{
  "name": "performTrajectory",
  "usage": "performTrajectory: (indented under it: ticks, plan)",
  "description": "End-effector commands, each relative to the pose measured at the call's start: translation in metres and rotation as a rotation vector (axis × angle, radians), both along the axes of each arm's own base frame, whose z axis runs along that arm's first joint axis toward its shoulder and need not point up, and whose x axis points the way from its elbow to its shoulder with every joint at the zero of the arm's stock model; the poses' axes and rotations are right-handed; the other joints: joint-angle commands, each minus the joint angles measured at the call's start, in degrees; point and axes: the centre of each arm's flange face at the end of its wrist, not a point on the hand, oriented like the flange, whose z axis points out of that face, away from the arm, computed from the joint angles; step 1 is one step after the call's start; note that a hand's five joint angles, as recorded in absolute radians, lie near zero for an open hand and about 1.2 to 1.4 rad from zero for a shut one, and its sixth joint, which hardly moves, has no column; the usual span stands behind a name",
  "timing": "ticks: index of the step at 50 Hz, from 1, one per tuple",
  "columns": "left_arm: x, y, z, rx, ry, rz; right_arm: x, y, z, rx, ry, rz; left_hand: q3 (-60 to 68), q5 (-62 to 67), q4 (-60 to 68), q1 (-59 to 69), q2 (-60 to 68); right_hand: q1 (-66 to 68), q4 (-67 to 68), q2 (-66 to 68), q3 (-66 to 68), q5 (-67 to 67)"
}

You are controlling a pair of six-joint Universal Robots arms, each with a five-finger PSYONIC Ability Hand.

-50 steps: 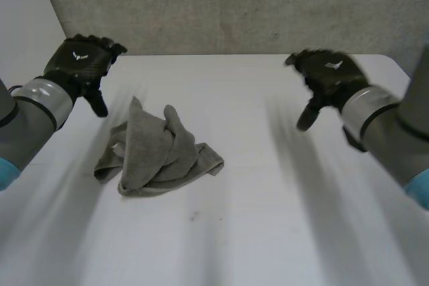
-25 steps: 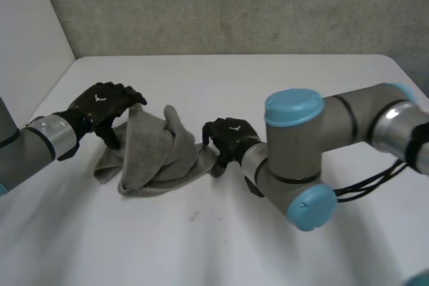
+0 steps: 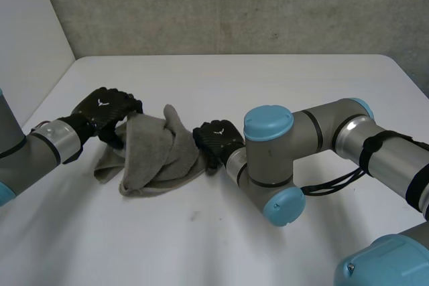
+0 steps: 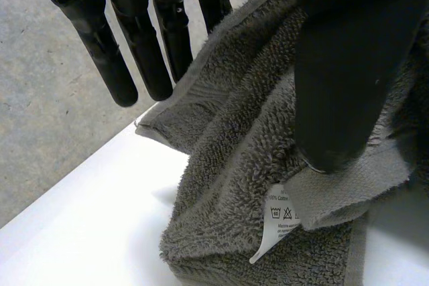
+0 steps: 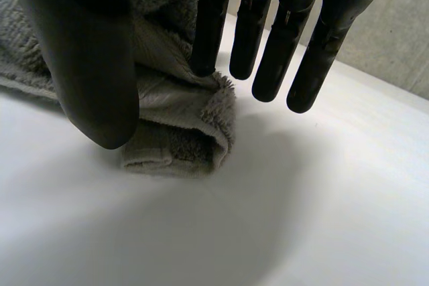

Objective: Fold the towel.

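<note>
– Locating the grey towel (image 3: 154,155) comes first: where is it seen?

– It is seen crumpled in a heap on the white bench (image 3: 281,85), between the two hands. One side is met by the left hand (image 3: 104,112), the other by the right hand (image 3: 216,140).

– How are the left hand's fingers held?

– They are held straight and a little spread, with the fingertips (image 4: 127,92) reaching past the towel's edge. The thumb (image 4: 338,98) is laid on top of the pile, its tip resting on a hemmed fold. Nothing is seen curled round or pinched, so the hand is read as open. A white care label (image 4: 276,222) is seen just beside the thumb tip.

– And the right hand?

– Its fingers (image 5: 268,45) are likewise held straight and slightly apart. One fingertip is set against the towel's folded corner, and the others are held just beyond it, above the bench. The thumb (image 5: 94,65) is placed at the other side of that corner, so the corner lies between thumb and fingers, but no closing on it is seen.

– Is any of the cloth raised?

– A peak of cloth is seen standing up in the middle of the heap, between the two hands. Another raised fold is seen at the left hand. The rest is spread low on the bench.
</note>
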Motion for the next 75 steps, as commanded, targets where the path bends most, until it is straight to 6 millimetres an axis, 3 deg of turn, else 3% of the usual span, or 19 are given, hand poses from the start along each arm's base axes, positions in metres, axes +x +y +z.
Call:
performTrajectory:
  ticks: [1,10,15,17,20,26,34,36,37,39,40,41,45,46,48,56,62,65,75]
  plan:
    - [-0.001,-0.001,-0.003,0.007,-0.001,-0.002,0.004,-0.005,-0.004,-0.018,-0.022,0.003,15.11,15.23,15.1,14.87,15.08,4.67,4.6,4.73,4.54,4.48]
    - [0.0,-0.003,-0.005,0.01,-0.001,-0.001,0.009,-0.009,-0.009,-0.028,-0.03,0.007,19.34,19.46,19.33,19.1,19.31,10.41,10.34,10.46,10.28,10.22]
    - [0.0,-0.003,-0.005,0.008,-0.001,-0.001,0.01,-0.01,-0.009,-0.033,-0.033,0.008,26.74,26.86,26.73,26.5,26.71,26.05,25.98,26.1,25.92,25.86]
    - [-0.001,-0.004,-0.006,0.008,-0.001,-0.002,0.011,-0.012,-0.007,-0.052,-0.028,0.011,35.09,35.21,35.08,34.85,35.06,43.55,43.48,43.61,43.42,43.36]
    - [-0.001,-0.006,-0.005,-0.004,0.0,0.0,0.012,-0.012,-0.004,-0.067,-0.023,0.015,45.03,45.15,45.02,44.79,45.0,43.65,43.58,43.71,43.52,43.46]
    - [-0.001,-0.015,0.006,-0.097,0.011,0.012,0.011,-0.016,0.009,-0.08,-0.044,0.008,45.05,45.17,45.04,44.82,45.02,43.65,43.58,43.71,43.52,43.46]
    - [0.002,-0.022,0.062,-0.244,0.076,0.042,-0.017,-0.048,0.076,-0.135,-0.138,-0.094,45.05,45.17,45.04,44.82,45.02,43.65,43.58,43.71,43.52,43.46]
    - [0.006,-0.022,0.087,-0.272,0.138,0.093,-0.042,-0.066,0.116,-0.166,-0.186,-0.151,45.05,45.17,45.04,44.82,45.02,43.65,43.58,43.71,43.52,43.46]
    - [0.006,-0.022,0.087,-0.273,0.138,0.093,-0.042,-0.066,0.116,-0.166,-0.186,-0.152,45.05,45.17,45.04,44.82,45.02,43.65,43.58,43.71,43.52,43.46]
    - [0.01,-0.021,0.11,-0.298,0.198,0.138,-0.068,-0.073,0.16,-0.219,-0.221,-0.178,45.05,45.17,45.04,44.82,45.02,43.65,43.58,43.71,43.52,43.46]
    - [0.01,-0.021,0.11,-0.298,0.198,0.139,-0.068,-0.073,0.161,-0.219,-0.221,-0.179,45.05,45.17,45.04,44.82,45.02,43.65,43.58,43.71,43.52,43.46]
    - [0.012,-0.02,0.123,-0.32,0.222,0.153,-0.081,-0.074,0.183,-0.253,-0.235,-0.19,45.05,45.17,45.04,44.82,45.02,43.65,43.58,43.71,43.52,43.46]
    - [0.018,-0.007,0.162,-0.38,0.282,0.164,-0.111,-0.056,0.245,-0.337,-0.269,-0.191,45.05,45.17,45.04,44.82,45.02,43.65,43.58,43.71,43.52,43.46]
    - [0.018,-0.007,0.162,-0.38,0.282,0.164,-0.112,-0.056,0.245,-0.338,-0.27,-0.191,45.05,45.17,45.04,44.82,45.02,43.65,43.58,43.71,43.52,43.46]
    - [0.02,0.01,0.188,-0.406,0.311,0.161,-0.127,-0.035,0.284,-0.395,-0.287,-0.188,45.05,45.17,45.04,44.82,45.02,43.65,43.58,43.71,43.52,43.46]
    - [0.02,0.053,0.235,-0.423,0.329,0.147,-0.179,0.01,0.359,-0.555,-0.236,-0.247,45.05,45.17,45.04,44.82,45.02,43.65,43.58,43.71,43.52,43.46]
    - [0.017,0.067,0.232,-0.322,0.317,0.145,-0.184,0.02,0.357,-0.505,-0.137,-0.231,45.05,45.17,45.04,44.82,45.02,43.65,43.58,43.71,43.52,43.46]
    - [0.016,0.07,0.221,-0.213,0.3,0.157,-0.183,0.015,0.341,-0.433,-0.067,-0.221,45.05,45.17,45.04,44.82,45.02,43.65,43.58,43.71,43.52,43.46]
    - [0.006,0.026,0.152,0.162,0.238,0.186,-0.175,-0.023,0.28,-0.264,0.081,-0.201,45.05,45.17,45.04,44.82,45.02,43.65,43.58,43.71,43.52,43.46]
